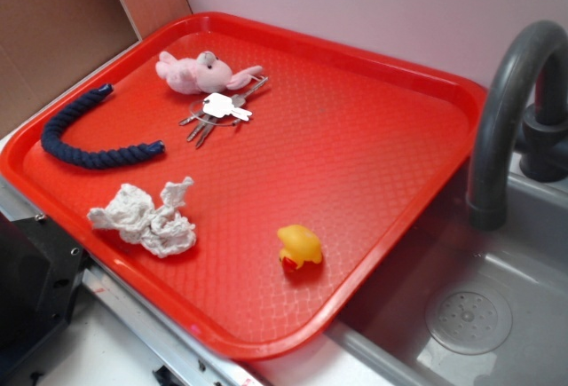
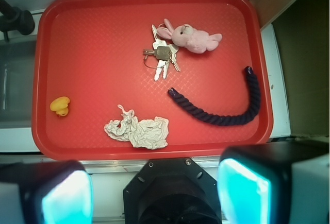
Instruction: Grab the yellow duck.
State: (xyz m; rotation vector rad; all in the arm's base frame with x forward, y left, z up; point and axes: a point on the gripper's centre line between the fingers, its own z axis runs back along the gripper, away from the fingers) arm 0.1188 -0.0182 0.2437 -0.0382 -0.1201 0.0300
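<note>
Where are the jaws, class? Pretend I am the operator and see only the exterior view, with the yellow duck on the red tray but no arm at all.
Observer: In the wrist view the jaws stand wide apart at the bottom of the picture, with nothing between them.
Operator: Are they over the tray?
Observer: No. They sit outside the near rim of the tray, on the long side closest to the camera.
Operator: What lies straight ahead of them?
Observer: The crumpled cloth. The yellow duck is far off to the left of that picture, near the tray's short rim beside the sink.
</note>
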